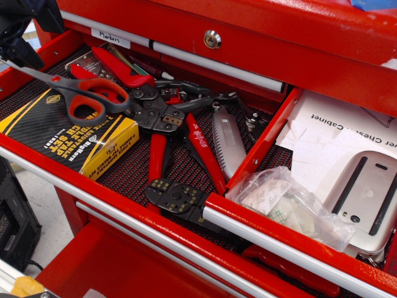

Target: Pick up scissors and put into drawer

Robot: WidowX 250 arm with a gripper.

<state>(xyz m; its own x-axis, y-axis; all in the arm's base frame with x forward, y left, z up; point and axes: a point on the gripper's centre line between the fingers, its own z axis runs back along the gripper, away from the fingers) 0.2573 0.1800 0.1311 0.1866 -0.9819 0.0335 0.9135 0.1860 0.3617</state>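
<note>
The scissors (87, 93), with orange-red loop handles and long silver blades, lie on a black and yellow box (68, 133) in the wide mesh-lined drawer at the left. Their blades point up-left. My gripper (18, 43) is a dark shape in the top left corner, partly out of frame, just above the blade tips. Its fingers are not clear and I cannot tell whether they touch the blades. The narrower red drawer (263, 146) with white papers and a silver bar handle (279, 247) stands open at the right.
Red-handled black crimping pliers (177, 149), a grey utility knife and other tools lie in the wide drawer. A clear plastic bag (288, 202) and a silver device (366, 192) rest in the narrower drawer. A closed drawer with a lock (212, 40) is above.
</note>
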